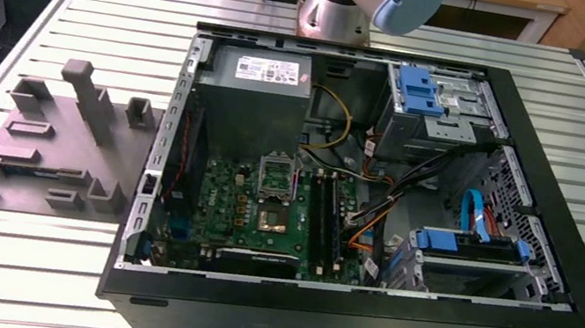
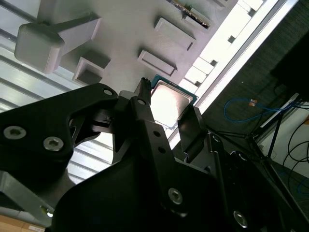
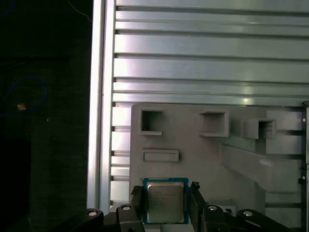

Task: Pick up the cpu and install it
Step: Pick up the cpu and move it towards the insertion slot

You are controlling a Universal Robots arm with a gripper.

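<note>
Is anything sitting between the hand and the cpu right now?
Nothing visible does. In both wrist views the hand is right at the cpu, with the grey tray behind it, and no cable or other part lies between them.

Table (image 1: 3, 258): slatted metal, bearing tray and case.
Tray (image 1: 35, 141): grey, moulded, with pockets and upright posts; lies flat at the exterior view's left, just beside the case.
Case (image 1: 336, 327): black, on its side, open upward.
Board (image 1: 260, 212): green, on the case floor; silver-framed socket (image 1: 276, 177) on it.
Box (image 1: 256, 100): grey, white label, beyond the board.
Brackets (image 1: 418, 91): blue, on drive cages at the exterior view's right.
Cables (image 1: 375, 200): yellow, orange and black, between board and cages.
</note>
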